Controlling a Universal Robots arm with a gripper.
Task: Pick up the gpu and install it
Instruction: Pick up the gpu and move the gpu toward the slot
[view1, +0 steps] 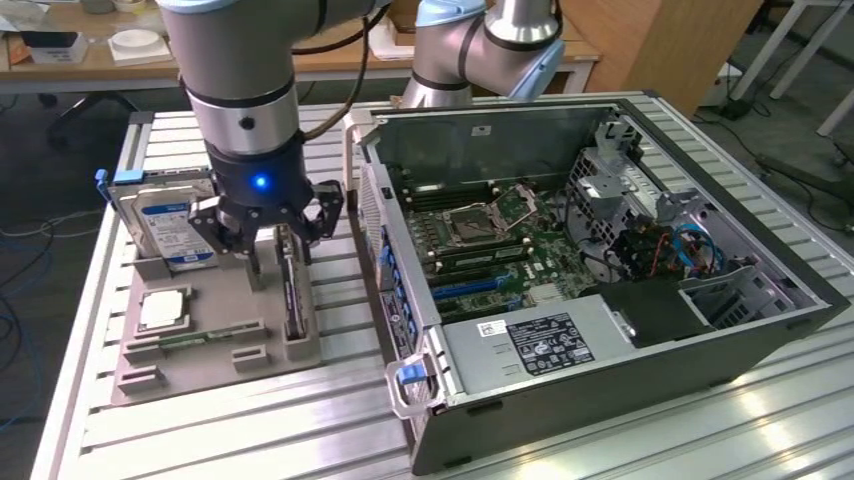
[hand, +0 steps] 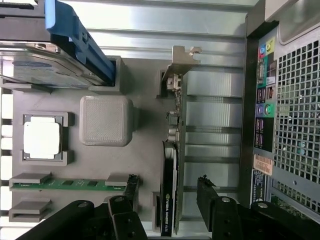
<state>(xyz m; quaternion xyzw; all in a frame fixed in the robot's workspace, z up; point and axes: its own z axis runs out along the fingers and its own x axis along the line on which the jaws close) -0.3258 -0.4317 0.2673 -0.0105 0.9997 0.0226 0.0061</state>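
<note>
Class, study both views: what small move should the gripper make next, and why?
Probably lower a little further before shutting the fingers on the gpu. The gripper is open and straddles the card, which stands edge-on in its holder, with a gap on each side. The exterior view puts the fingertips beside its top edge. How deep they reach is hard to judge.

A: Exterior view, illumination?
B: Even overhead room light; glare patches on the desk (view1: 763, 402) slats; lower bay of the computer case (view1: 601, 400) in shadow.
A: Wrist view?
B: Brighter; the desk slats wash out, the processor (hand: 42, 137) lid blooms white, the gripper (hand: 167, 182) reads as a dark silhouette.
</note>
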